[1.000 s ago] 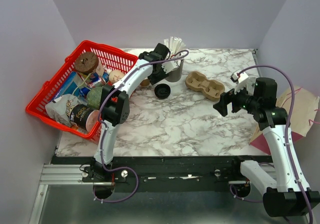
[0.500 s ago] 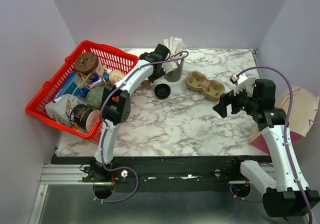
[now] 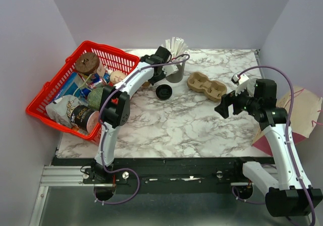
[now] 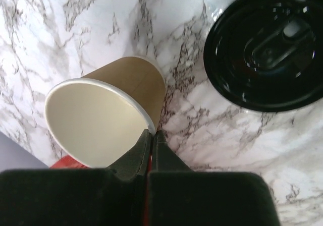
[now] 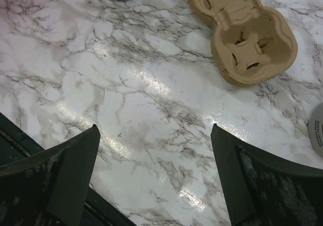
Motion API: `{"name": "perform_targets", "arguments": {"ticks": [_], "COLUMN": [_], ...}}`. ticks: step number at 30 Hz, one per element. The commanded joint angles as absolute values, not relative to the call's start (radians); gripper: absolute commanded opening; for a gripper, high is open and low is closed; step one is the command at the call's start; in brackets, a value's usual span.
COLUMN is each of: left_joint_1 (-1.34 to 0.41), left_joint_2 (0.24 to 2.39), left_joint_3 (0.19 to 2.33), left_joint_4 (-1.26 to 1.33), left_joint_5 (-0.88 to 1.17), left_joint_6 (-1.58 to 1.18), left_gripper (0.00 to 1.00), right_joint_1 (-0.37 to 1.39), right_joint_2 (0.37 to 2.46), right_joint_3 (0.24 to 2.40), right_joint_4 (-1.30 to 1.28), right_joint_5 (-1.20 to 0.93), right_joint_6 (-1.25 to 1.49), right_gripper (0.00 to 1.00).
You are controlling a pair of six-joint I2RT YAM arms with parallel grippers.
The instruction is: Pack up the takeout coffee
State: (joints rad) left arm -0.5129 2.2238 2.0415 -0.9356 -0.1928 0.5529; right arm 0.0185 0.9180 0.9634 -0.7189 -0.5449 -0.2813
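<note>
- Grip change: left tool (image 4: 151,134) has gone from part-open to pressed together over the last second. The arm itself barely shifted in the top view.
- Paper cup (image 4: 101,120) sits right at the tool tips, tilted, with its mouth toward the wrist camera. One finger lies across the mouth and the other outside the wall. The rim runs straight into the seam between them, so this reads as a pinch on the rim wall.
- Black lid (image 4: 267,44) lies flat on the surface (image 4: 227,150), ahead and right of the tool tips. It is near the cup but apart from it, in the same spot as before.
- Right tool (image 5: 154,127): jaws wide apart, nothing between them, hovering over bare marble. The pulp carrier (image 5: 242,34) is ahead and to its right. No change there.
- Meaning: the cup looks acquired, so the grasp step is likely done. My read of the next step is to lift it and carry it toward a carrier well. The lid is not on yet.
- Risk: a thin-rim pinch on a tilted cup may let it swing or slip on the lift. The hold can't be confirmed as firm from these views.
</note>
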Motion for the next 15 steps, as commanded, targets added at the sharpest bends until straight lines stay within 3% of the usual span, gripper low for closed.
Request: {"name": "perform_targets", "arguments": {"ticks": [1, 11, 15], "left_joint_1": [-0.566, -0.724, -0.882], "left_joint_2": [2.065, 1.754, 1.692], "left_joint_3": [2.014, 1.734, 1.609], "left_joint_4": [-0.977, -1.078, -1.071], "left_joint_5": [-0.264, -0.081, -0.048], "left_joint_6": [0.555, 0.479, 0.489], "left_gripper": [0.00, 0.00, 0.00], "right_joint_1": [0.015, 0.015, 0.015], "right_joint_2": [0.920, 0.919, 0.928], "right_joint_3": [0.986, 0.988, 0.996], "right_joint_4": [-0.709, -0.701, -0.690], "right_joint_5": [-0.551, -0.552, -0.549], "right_joint_6": [-0.285, -0.304, -0.292], "right_gripper": [1.00, 1.00, 1.00]}}
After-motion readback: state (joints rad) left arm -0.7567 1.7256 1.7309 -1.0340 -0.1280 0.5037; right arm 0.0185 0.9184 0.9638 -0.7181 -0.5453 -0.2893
